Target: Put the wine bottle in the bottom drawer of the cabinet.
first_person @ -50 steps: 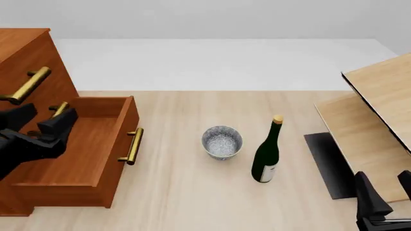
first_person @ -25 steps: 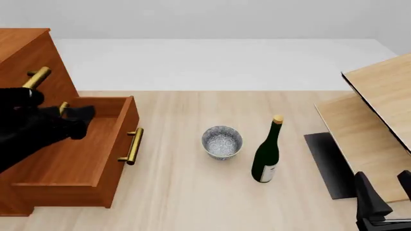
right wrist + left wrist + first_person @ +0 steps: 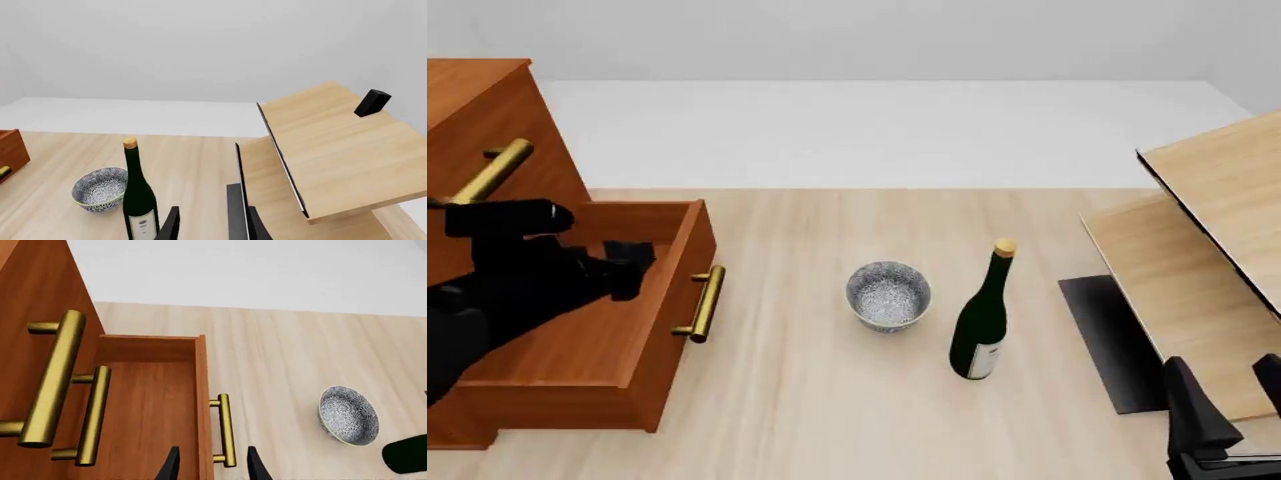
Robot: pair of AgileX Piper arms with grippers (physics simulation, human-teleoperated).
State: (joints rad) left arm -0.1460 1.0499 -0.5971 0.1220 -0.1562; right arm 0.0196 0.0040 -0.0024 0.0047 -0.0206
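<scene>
Wine bottle (image 3: 982, 320): upright, centre-right, beside bowl (image 3: 889, 294). Bottom drawer (image 3: 587, 320): pulled out, left. Left gripper (image 3: 210, 467), right gripper (image 3: 208, 225): both parted, empty.

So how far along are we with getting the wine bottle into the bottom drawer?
The bottom drawer is pulled open. Nothing is in hand: both grippers are empty, the left gripper above the drawer. The wine bottle stands on the table beside the bowl, yet to be grasped and placed.

Both arms are rendered matte black, no markings or cables seen. The left arm (image 3: 507, 280) is built of blocky, rounded segments. The right gripper (image 3: 1228, 415) is shown with flat, angular, tapering black fingers (image 3: 168, 225).
</scene>
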